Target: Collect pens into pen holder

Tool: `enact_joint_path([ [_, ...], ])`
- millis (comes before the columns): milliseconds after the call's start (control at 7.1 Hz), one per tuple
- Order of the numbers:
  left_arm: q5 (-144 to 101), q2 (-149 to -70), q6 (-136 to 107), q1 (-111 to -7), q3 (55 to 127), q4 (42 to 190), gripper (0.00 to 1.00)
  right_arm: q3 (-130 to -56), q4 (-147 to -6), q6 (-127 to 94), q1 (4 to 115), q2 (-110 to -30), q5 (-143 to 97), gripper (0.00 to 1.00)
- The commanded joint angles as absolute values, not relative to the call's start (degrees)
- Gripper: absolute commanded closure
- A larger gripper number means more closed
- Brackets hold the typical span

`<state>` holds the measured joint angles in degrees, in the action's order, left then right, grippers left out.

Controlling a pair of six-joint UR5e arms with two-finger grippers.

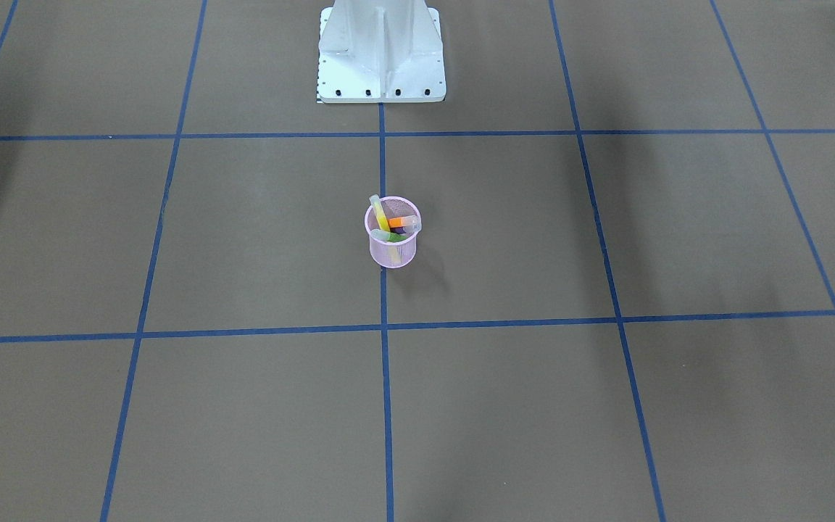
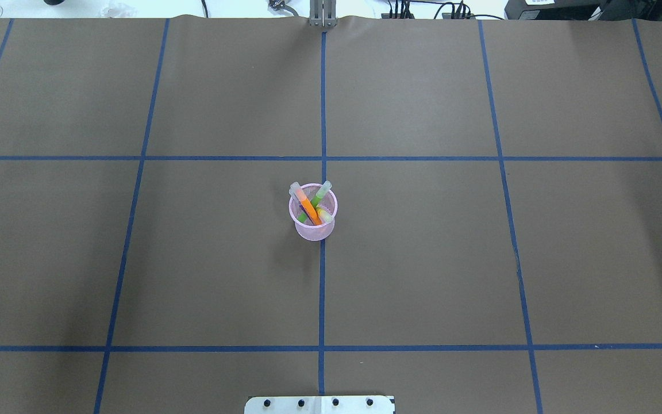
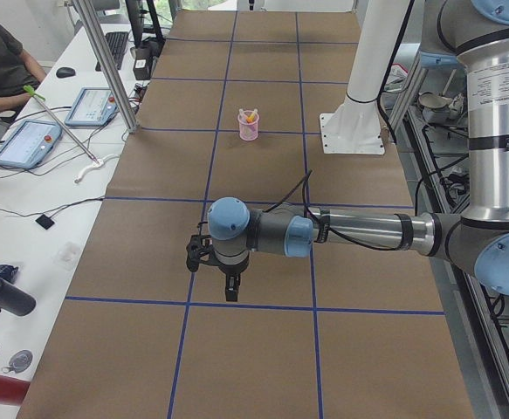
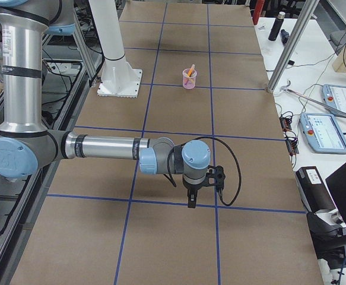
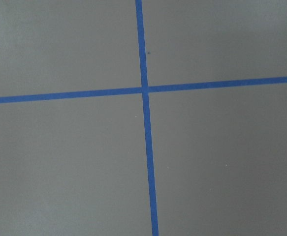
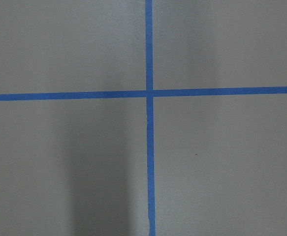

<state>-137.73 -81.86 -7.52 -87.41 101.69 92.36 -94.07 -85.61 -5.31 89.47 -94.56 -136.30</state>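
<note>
The light-pink mesh pen holder [image 2: 314, 228] stands upright at the middle of the table, on a blue tape line. Inside it lean the orange pen [image 2: 310, 208], the green pen [image 2: 319, 196] and the yellow pen [image 2: 325, 216]; a purple pen [image 2: 297, 200] shows dimly beside the orange one. The holder also shows in the front view [image 1: 393, 250] and small in the side views [image 3: 249, 129] [image 4: 189, 79]. My left gripper [image 3: 229, 291] and right gripper [image 4: 191, 202] hang far from the holder over the table's ends, fingers down; I cannot tell whether they are open or shut.
Brown paper with a blue tape grid [image 2: 322, 299] covers the table. A white post [image 1: 381, 58] stands at the table's edge. Both wrist views show only paper and a tape cross [image 5: 144, 89] [image 6: 149, 92]. An operator [image 3: 1, 61], tablets and bottles are beside the table.
</note>
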Motion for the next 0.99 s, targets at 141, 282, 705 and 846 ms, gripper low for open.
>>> enact_joint_path([
  [141,-132.76,-81.56,-14.24,-87.19,104.76,92.28,0.0,-93.87,-86.31,-5.97,89.56,-94.75,-136.67,0.0],
  [282,-127.76,-82.08,-10.84,-87.19,105.2,91.94,0.0,-93.35,-86.31,-5.98,89.56,-95.01,-136.32,0.0],
  [705,-127.58,-83.4,-7.21,-87.1,101.27,87.91,0.0,-92.99,-86.66,-5.89,89.47,-95.36,-136.23,0.0],
  [846,-129.44,-82.97,-7.21,-87.19,101.69,87.72,0.0,-93.34,-89.36,-5.11,89.21,-94.93,-135.71,0.0],
])
